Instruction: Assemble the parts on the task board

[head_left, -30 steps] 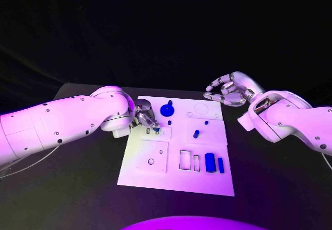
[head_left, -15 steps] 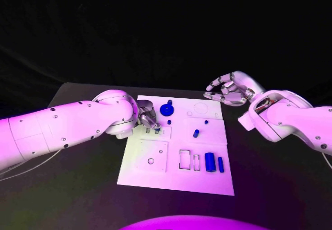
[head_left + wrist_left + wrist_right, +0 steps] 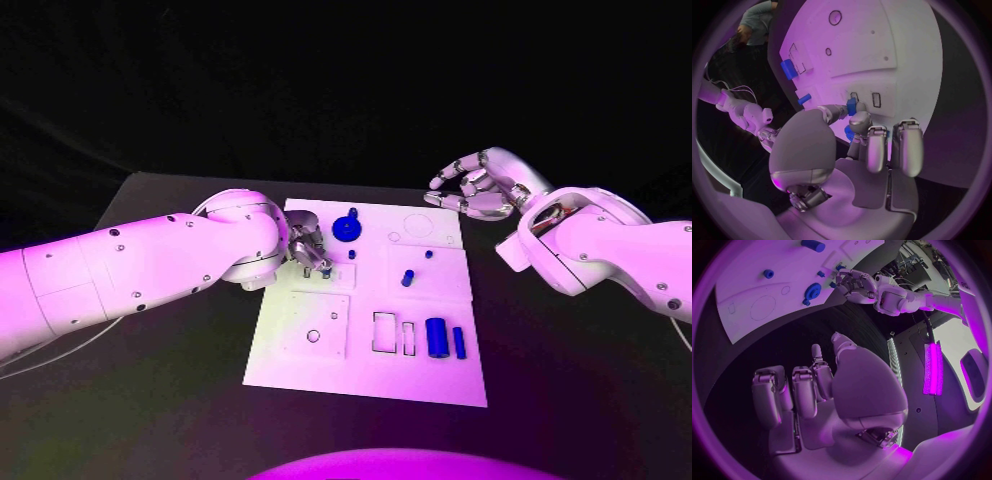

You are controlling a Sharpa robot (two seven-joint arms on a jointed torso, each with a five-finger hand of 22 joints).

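Observation:
The white task board (image 3: pixel 303 365) lies in the middle of the black table. My left hand (image 3: pixel 306 248) hovers low over its far left part and pinches a small blue part (image 3: pixel 852 106) between thumb and a finger, just above two small slots (image 3: pixel 876 99). A round blue part (image 3: pixel 348 229) stands close beside that hand, with a tiny blue part (image 3: pixel 353 255) below it. A blue peg (image 3: pixel 408 278) stands mid-board. Two blue blocks (image 3: pixel 436 338) sit near the board's right edge. My right hand (image 3: pixel 473 190) hangs past the far right corner, fingers loosely bent, holding nothing.
Empty outlined recesses (image 3: pixel 387 333) and a square panel with a hole (image 3: pixel 315 325) mark the board's near half. A circle outline (image 3: pixel 418 226) lies at the far right corner. Bare black table (image 3: pixel 159 400) surrounds the board.
My left forearm has swung slightly inward while its hand stays over the same slots with the blue part. The right hand has not moved.

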